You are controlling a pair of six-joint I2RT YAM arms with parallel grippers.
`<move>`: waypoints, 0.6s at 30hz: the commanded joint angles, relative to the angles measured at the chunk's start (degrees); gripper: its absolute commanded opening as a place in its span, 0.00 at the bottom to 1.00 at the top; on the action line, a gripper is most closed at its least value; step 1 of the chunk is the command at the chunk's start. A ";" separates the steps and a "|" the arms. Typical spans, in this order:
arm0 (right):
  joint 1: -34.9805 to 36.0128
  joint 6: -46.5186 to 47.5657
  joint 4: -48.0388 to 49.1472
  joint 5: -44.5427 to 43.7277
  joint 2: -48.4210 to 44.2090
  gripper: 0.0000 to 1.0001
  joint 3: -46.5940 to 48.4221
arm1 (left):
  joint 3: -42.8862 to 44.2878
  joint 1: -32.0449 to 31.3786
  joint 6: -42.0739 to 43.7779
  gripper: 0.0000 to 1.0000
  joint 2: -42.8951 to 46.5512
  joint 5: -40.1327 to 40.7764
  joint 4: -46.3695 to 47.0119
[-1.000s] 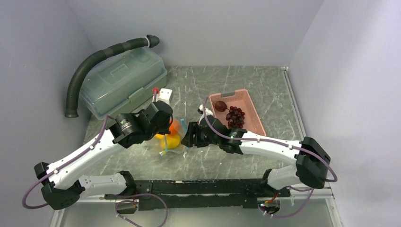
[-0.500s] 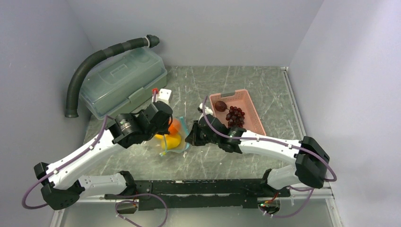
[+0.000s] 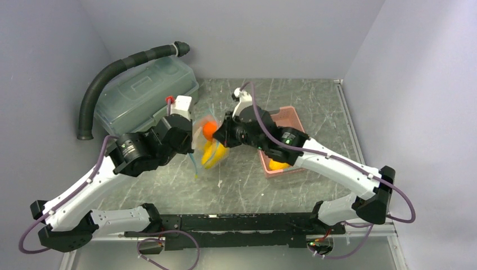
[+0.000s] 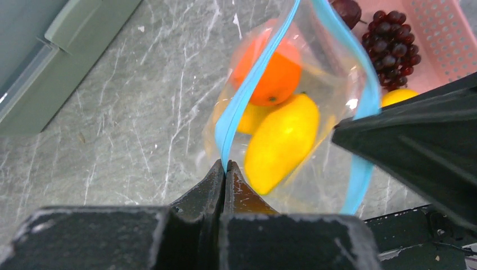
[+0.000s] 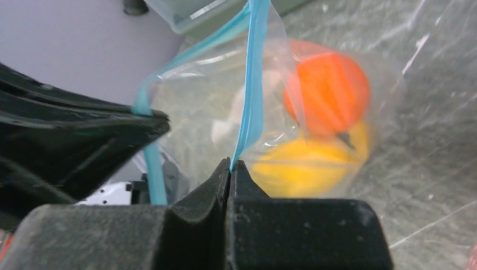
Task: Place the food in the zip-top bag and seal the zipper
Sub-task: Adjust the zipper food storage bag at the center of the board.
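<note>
Zip-top bag (image 4: 315,67) hung between left gripper (image 4: 225,166) and right gripper (image 5: 230,163), each clamped tight on its zipper (image 5: 251,84).

I'm driving a robot lab cell, not a home. Plain grey walls (image 3: 236,39) close in the marble-look table (image 3: 315,95) on three sides. Two arms (image 3: 84,191) are bolted to a black rail (image 3: 247,222) along the table's near edge. A ribbed black hose (image 3: 107,79) curls at its far-left corner. Glossy toy fruit (image 4: 275,73) serves as the props above the table's middle.

zip-top bag (image 4: 333,73): clear glossy film | table (image 4: 140,112): polished marble look
</note>
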State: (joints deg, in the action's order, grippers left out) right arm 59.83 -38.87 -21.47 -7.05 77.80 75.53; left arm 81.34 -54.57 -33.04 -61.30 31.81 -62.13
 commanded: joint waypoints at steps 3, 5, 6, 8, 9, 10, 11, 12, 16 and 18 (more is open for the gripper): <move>0.28 7.23 -11.39 -3.61 1.27 0.00 11.90 | 5.07 -0.10 1.90 0.04 1.58 1.03 -1.06; 0.28 7.64 -11.93 -3.78 0.71 0.00 11.85 | 5.72 -0.10 1.97 0.04 1.90 0.36 -0.99; 0.24 7.55 -12.31 -4.26 0.61 0.00 11.61 | 5.75 -0.10 1.94 0.04 2.11 0.14 -0.90; 0.20 7.35 -12.11 -5.60 0.51 0.00 9.86 | 5.15 -0.12 1.57 0.05 2.31 -0.24 -0.69; 0.08 6.95 -11.57 -6.05 0.71 0.00 8.11 | 4.35 -0.10 1.31 0.05 2.30 -0.40 -0.34; 0.04 6.44 -10.78 -6.26 1.02 0.00 5.99 | 3.24 -0.10 1.11 0.05 2.28 -0.51 0.09; -0.09 5.67 -9.15 -6.30 1.33 0.00 3.69 | 1.84 -0.10 0.68 0.05 2.20 -0.73 0.75; -0.33 4.70 -7.69 -6.10 1.93 0.00 0.73 | 0.23 -0.10 0.25 0.05 2.01 -0.91 1.48; -2.20 0.64 -1.02 -2.53 6.76 0.00 -9.61 | -8.28 -0.03 -2.05 0.05 0.40 -1.29 5.23; -2.80 -0.49 0.94 0.07 10.26 0.00 -11.99 | -12.23 0.40 -2.92 0.04 -1.44 -2.47 6.98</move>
State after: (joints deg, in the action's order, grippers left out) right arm 58.57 -35.75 -26.06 -10.76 82.21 68.79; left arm 75.31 -54.57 -33.28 -59.77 31.14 -59.96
